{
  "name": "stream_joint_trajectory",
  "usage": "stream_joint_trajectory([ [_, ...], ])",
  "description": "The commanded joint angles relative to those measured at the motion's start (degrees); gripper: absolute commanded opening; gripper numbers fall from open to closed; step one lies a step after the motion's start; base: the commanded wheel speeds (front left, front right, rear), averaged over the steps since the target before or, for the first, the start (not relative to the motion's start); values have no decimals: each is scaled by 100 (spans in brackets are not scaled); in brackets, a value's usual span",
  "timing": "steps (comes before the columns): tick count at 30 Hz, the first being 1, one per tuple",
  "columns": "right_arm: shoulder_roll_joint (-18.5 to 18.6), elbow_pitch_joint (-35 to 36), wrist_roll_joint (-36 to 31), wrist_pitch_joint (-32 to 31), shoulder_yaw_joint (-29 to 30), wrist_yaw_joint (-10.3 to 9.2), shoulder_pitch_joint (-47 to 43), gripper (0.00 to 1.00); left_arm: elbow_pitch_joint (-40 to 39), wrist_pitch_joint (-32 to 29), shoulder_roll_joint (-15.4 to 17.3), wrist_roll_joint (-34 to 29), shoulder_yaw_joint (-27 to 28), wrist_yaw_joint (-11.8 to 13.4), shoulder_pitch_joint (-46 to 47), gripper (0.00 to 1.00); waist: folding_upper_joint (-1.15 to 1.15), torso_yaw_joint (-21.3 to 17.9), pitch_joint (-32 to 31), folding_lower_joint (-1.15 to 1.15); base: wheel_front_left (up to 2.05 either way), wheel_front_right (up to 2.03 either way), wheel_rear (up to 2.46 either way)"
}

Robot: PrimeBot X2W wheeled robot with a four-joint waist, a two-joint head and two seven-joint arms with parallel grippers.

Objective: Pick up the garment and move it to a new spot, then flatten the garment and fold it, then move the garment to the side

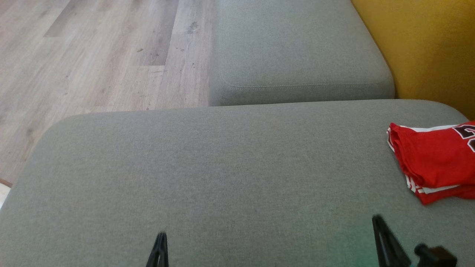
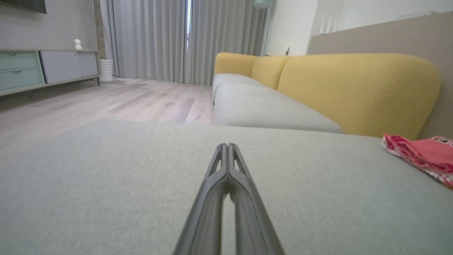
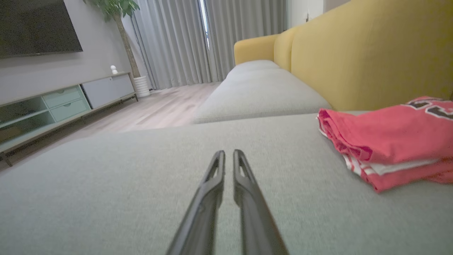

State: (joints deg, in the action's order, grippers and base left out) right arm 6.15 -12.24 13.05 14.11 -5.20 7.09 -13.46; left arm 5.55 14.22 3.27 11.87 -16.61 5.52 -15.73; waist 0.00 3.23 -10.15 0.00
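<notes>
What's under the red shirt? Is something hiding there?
The folded red shirt lies on the grey sofa cushion, with the yellow backrest behind it. Whatever might sit beneath or between its folds is covered, so that can't be seen.

Soft, even daylight through the curtains [image 2: 152, 39]; wrist views blur and bend at their edges

Red garment [image 1: 434, 159]: dark, white-edged characters printed on its top face, cut off at the frame edge and not legible; no other text readable.
</notes>
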Motion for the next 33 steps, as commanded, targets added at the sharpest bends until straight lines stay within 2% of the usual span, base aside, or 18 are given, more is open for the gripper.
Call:
stream_joint_trajectory([
  [1, 0, -66, 1, 0, -9, 0, -41, 0, 74, -3, 0, 0, 0, 0, -40, 0, 0, 0, 0, 0, 0, 0, 0],
  [33, -57, -92, 1988, -484, 251, 10, 453, 0, 277, -396, 99, 2115, 422, -322, 509, 0, 0, -80, 256, 0, 0, 0, 0],
])
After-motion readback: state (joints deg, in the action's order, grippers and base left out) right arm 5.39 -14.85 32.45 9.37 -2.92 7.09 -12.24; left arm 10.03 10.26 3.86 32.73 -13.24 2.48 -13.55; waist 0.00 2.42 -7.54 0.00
